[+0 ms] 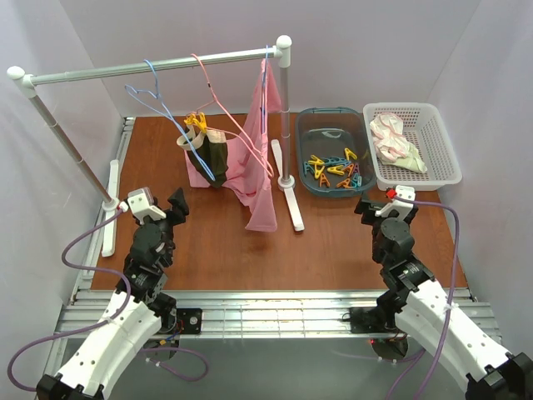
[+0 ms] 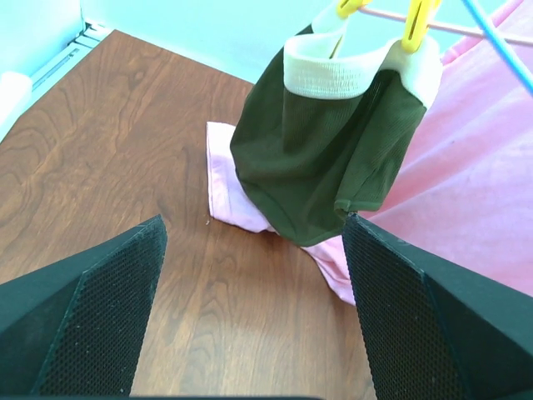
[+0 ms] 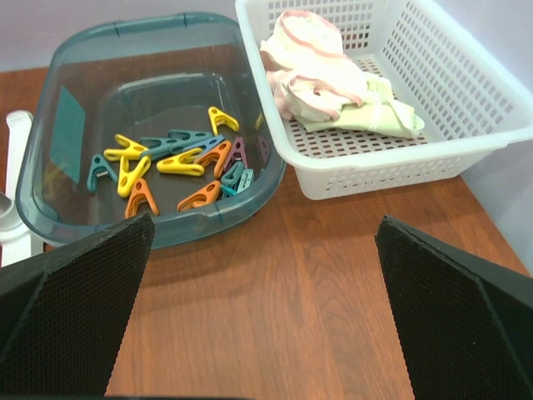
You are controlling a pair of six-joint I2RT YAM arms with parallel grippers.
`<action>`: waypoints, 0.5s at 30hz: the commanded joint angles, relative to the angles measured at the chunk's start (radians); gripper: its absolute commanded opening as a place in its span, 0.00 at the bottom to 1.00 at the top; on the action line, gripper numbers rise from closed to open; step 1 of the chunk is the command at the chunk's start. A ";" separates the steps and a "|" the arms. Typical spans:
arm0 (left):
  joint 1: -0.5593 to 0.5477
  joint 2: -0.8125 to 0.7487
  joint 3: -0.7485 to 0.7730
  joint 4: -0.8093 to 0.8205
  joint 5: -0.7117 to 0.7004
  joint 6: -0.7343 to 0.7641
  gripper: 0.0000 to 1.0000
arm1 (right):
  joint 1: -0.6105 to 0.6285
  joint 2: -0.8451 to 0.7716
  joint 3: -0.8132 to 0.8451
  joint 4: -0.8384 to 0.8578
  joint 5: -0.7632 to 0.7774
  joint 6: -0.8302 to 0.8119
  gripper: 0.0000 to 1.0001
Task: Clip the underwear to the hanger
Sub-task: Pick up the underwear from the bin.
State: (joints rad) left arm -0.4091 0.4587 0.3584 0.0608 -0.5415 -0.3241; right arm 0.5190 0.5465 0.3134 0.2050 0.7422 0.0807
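**Both hands wide and empty, underwear in the basket**

The left hand (image 2: 254,229) gapes wide over the table (image 2: 108,150). Its wrist view faces dark olive underwear (image 2: 325,158) pegged by yellow clips (image 2: 416,25).

The right hand (image 3: 265,221) is equally wide. Its view shows the underwear (image 3: 312,71) crumpled in the white basket (image 3: 466,150), and coloured pegs (image 3: 175,162) in the teal tub (image 3: 158,237).

Only the top view shows the rail (image 1: 108,72) carrying the hanger (image 1: 154,96).

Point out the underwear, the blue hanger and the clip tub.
underwear (image 3: 310,62), right wrist view, middle of the bunched fabric.
blue hanger (image 1: 155,81), top external view, neck below the hook.
clip tub (image 3: 150,22), right wrist view, far rim.
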 commanded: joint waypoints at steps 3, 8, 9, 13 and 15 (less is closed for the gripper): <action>-0.005 -0.005 0.013 -0.013 -0.029 0.000 0.78 | 0.000 0.052 0.039 -0.029 -0.018 0.022 0.99; -0.008 0.017 0.030 -0.049 -0.084 -0.018 0.79 | 0.001 0.133 0.065 -0.038 -0.010 0.028 0.99; -0.008 0.020 0.034 -0.049 -0.089 -0.016 0.83 | 0.001 0.145 0.069 -0.038 -0.007 0.031 0.99; -0.008 0.037 0.066 -0.049 -0.121 -0.013 0.94 | -0.028 0.200 0.101 -0.035 -0.024 0.047 0.99; -0.007 0.038 0.071 -0.049 -0.110 -0.010 0.94 | -0.094 0.249 0.148 -0.024 -0.091 0.047 0.99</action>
State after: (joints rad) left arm -0.4145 0.4950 0.3840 0.0292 -0.6250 -0.3389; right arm 0.4927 0.7574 0.3740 0.1539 0.7101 0.1055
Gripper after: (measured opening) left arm 0.937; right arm 0.986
